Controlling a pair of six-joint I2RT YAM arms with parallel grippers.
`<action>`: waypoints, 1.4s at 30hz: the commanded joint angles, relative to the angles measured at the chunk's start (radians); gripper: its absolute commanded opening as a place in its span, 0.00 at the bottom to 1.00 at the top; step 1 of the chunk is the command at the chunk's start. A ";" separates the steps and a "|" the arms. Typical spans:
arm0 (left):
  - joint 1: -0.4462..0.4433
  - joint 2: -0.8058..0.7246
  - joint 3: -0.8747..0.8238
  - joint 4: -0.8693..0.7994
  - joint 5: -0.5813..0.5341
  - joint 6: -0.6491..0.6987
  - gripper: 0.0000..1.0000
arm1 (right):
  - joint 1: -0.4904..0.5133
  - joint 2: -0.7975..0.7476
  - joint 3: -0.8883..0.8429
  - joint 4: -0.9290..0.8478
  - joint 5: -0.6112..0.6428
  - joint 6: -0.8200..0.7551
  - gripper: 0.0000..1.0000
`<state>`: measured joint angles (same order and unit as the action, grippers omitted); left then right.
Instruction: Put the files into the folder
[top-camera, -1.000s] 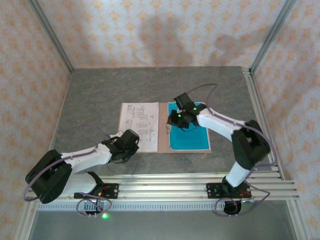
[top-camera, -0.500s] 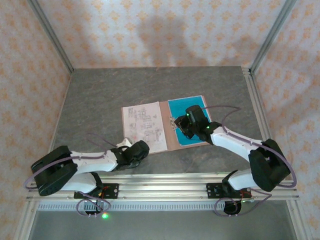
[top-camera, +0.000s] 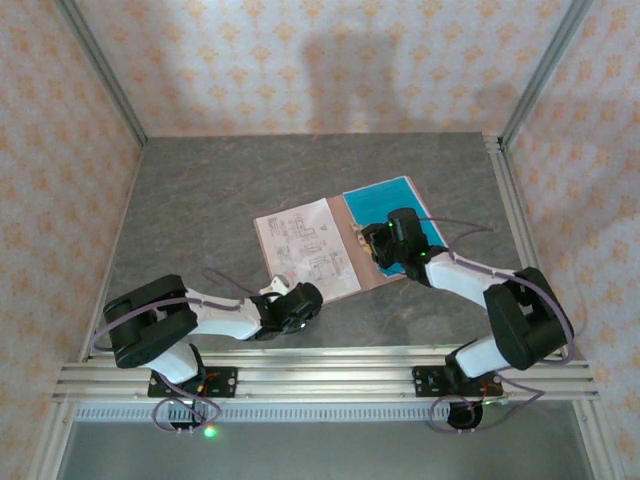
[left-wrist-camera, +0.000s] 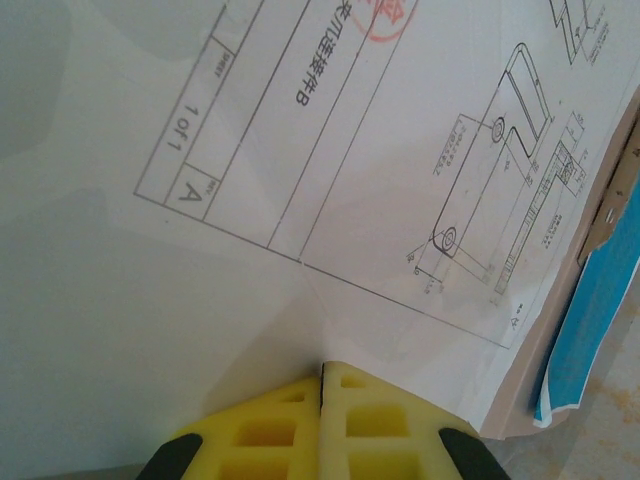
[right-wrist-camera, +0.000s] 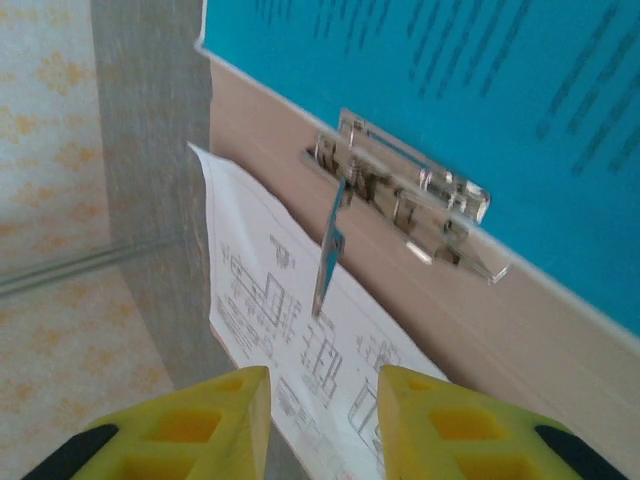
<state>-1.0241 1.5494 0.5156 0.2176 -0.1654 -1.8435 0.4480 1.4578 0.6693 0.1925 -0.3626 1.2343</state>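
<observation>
The grey stone-patterned table (top-camera: 200, 190) carries the salmon card folder (right-wrist-camera: 480, 330), which lies open and flat near the middle, turned at a slant to the table's edges. The white printed sheet (top-camera: 305, 245), an engineering drawing with a title block, lies on the folder's left panel. The teal-blue sheet (top-camera: 400, 200) lies on the right panel, with the spine between the two. The right gripper (right-wrist-camera: 322, 400) hangs low above the spine with its yellow fingers spread apart and nothing between them. The left gripper (left-wrist-camera: 322, 395) is at the near-left corner of the white sheet. Its pads are pressed together and seem to pinch the paper's edge, where creases run up to the fingertips. A shiny metal clip (right-wrist-camera: 405, 205) sits on the folder along the spine, just beside the teal sheet's edge.
</observation>
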 joint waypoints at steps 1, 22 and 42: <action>-0.010 0.045 -0.022 -0.144 0.034 -0.017 0.00 | -0.016 0.033 0.006 0.063 -0.055 -0.009 0.32; -0.012 0.043 -0.019 -0.161 0.030 -0.019 0.00 | -0.057 0.153 0.007 0.220 -0.096 0.066 0.18; -0.012 0.021 -0.037 -0.184 0.009 -0.052 0.00 | -0.086 0.133 -0.060 0.142 -0.097 0.010 0.00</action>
<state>-1.0279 1.5574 0.5236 0.2138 -0.1658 -1.8702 0.3786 1.6035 0.6392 0.3870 -0.4774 1.2861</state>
